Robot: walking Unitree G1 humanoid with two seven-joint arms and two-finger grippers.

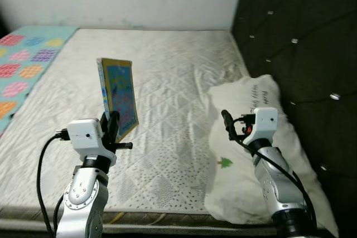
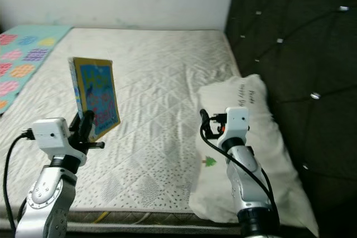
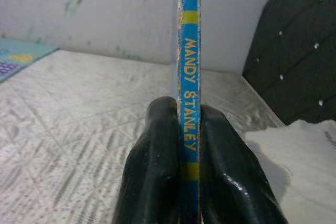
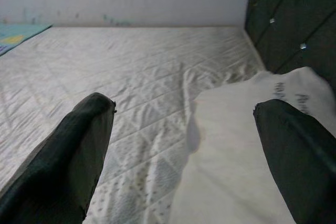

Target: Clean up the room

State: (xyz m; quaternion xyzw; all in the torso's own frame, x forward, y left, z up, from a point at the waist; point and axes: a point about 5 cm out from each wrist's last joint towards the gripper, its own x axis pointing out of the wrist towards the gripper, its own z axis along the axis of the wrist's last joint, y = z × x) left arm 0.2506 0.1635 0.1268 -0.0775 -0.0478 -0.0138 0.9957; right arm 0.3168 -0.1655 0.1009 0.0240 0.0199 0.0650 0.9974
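The left gripper (image 1: 113, 122) clamped a blue picture book (image 1: 119, 94) upright above the quilted mattress (image 1: 167, 76). The right gripper (image 4: 184, 145), fingers spread wide, hung over the white pillow (image 1: 262, 154) beside the dark tufted headboard (image 1: 301, 37).

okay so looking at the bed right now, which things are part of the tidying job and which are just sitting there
Part of the job:
- book, held upright in the shut left gripper
- right gripper, open above the pillow's edge

Just sitting there:
- pillow
- mattress
- patterned mat
- headboard

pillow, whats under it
The pillow lies on the white mattress against the dark headboard. Whatever sits beneath it is covered; the open right gripper hovers above it.
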